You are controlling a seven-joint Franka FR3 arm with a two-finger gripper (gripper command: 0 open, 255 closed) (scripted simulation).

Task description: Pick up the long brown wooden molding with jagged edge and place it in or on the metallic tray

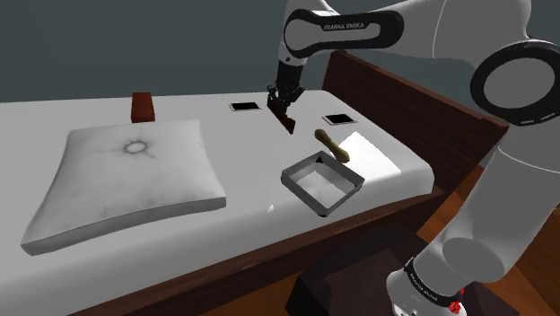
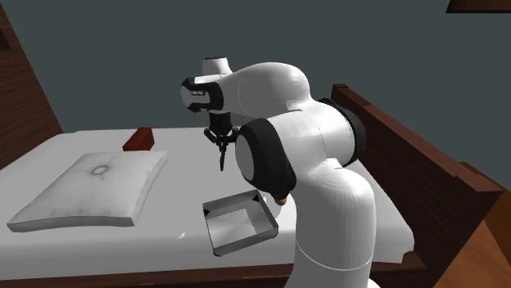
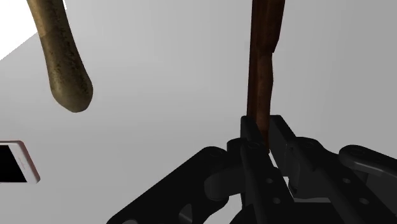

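- The white arm reaches out over the white bed [image 1: 247, 157], with its black two-finger gripper [image 1: 283, 106] pointing down.
- The fingers are clenched around the middle of the long dark-brown wooden molding [image 1: 288, 122].
- The molding hangs roughly level over the sheet, one edge notched and uneven.
- The grey metallic square tray [image 1: 301, 192] lies nearby, apart from the molding.

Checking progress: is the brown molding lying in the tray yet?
No, the molding hangs clasped in the gripper above the bed, apart from the tray.
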